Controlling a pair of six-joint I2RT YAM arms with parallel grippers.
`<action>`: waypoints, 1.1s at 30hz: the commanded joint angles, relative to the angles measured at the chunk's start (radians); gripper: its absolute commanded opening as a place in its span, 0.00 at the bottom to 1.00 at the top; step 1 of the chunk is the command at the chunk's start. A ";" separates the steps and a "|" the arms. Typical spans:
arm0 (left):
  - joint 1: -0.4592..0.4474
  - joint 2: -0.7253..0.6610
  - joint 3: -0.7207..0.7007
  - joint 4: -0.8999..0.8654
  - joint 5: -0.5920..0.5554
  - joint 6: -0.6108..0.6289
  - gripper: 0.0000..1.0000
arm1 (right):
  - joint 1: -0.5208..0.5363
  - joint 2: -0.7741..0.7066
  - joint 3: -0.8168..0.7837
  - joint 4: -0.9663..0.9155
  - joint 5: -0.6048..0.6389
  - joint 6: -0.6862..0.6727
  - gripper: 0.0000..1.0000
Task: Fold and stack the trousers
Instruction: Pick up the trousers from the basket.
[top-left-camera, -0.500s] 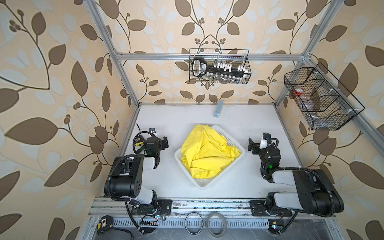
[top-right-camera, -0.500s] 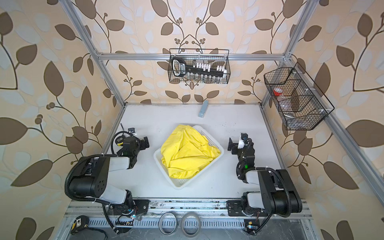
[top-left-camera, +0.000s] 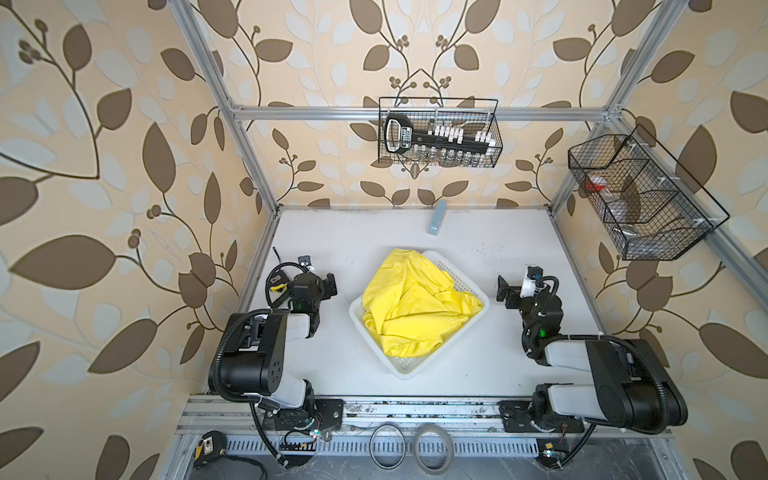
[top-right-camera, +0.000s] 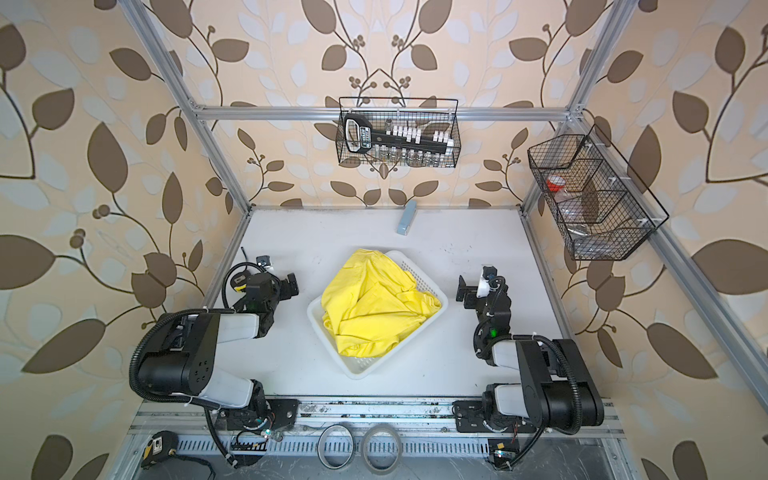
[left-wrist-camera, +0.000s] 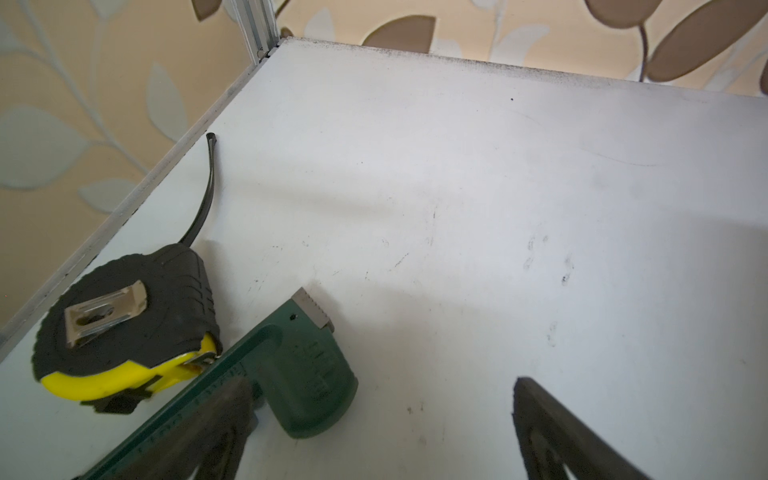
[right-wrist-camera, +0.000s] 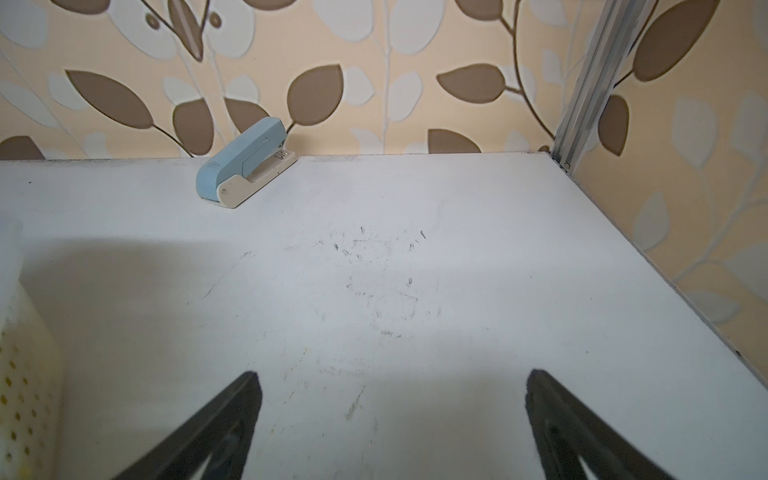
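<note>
A: Trousers (top-left-camera: 415, 307), where were they?
B: Bunched up in the white basket (top-left-camera: 405, 368), mid-table (top-left-camera: 374, 232). Cloth hung over its far rim. Not folded.
A: L gripper (top-left-camera: 327, 286)?
B: Sat left of the basket, apart from it. Fingers (left-wrist-camera: 548, 419) were spread wide w/ nothing btwn them. Tape measure (left-wrist-camera: 124, 328) & green tool (left-wrist-camera: 307, 374) lay just beside it.
A: R gripper (right-wrist-camera: 392, 415)?
B: Right of the basket, near it. It was also wide apart & held nothing. Blue stapler (right-wrist-camera: 245, 170) lay by the back wall.
</note>
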 joint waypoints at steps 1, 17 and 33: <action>-0.003 0.003 0.004 0.015 -0.002 0.002 0.99 | -0.007 0.006 0.008 0.027 -0.032 -0.010 1.00; -0.003 -0.203 0.035 -0.178 -0.064 -0.018 0.99 | 0.033 -0.227 0.024 -0.180 0.023 -0.043 1.00; -0.252 -0.344 0.641 -1.229 0.037 -0.310 0.99 | 0.127 -0.482 0.533 -1.162 -0.279 0.025 1.00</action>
